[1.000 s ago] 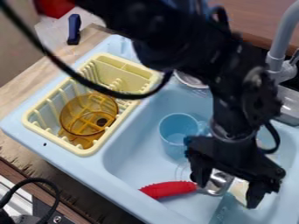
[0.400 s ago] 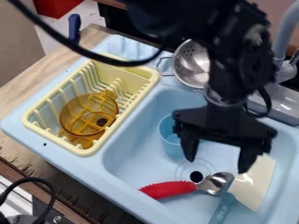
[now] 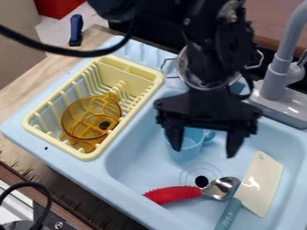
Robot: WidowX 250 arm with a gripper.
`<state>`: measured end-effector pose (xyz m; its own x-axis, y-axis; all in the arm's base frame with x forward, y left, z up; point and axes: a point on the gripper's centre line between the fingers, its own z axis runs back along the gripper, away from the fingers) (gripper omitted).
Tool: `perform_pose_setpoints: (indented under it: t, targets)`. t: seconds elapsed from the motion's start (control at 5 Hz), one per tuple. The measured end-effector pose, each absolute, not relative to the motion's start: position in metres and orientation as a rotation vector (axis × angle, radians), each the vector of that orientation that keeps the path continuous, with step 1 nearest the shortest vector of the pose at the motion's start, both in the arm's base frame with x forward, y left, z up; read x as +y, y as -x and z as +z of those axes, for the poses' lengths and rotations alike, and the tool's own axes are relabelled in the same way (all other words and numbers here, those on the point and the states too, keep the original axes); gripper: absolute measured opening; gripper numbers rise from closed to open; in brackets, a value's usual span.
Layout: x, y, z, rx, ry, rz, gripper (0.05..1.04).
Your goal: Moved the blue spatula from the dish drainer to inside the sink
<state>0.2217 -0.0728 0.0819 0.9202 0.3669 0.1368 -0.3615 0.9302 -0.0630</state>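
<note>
The gripper [image 3: 203,150] is open above the middle of the sink, its two fingers apart with no object held between them. The spatula [image 3: 259,184], with a cream blade and a blue-green handle, lies in the sink [image 3: 135,173] at the lower right, below and right of the gripper. Its handle runs down to the bottom edge of the view. The yellow dish drainer [image 3: 35,115] stands at the left in the sink, with a transparent amber pot [image 3: 75,121] inside.
A blue cup [image 3: 185,152] sits in the sink partly behind the gripper. Left of the spatula lies a spoon with a red handle [image 3: 174,194]. A metal colander [image 3: 190,74] is behind the arm, and the grey faucet [image 3: 277,72] rises at the right.
The gripper has moved up and to the left, away from the spatula, its fingers staying apart. The spatula lies still, and more of its blade has come into sight.
</note>
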Motion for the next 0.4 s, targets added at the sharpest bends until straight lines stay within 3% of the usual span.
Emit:
perform_pose_setpoints:
  t: [0.4]
  targets:
    - [-0.036, -0.240, 0.095, -0.176, -0.013, 0.468, 0.999]
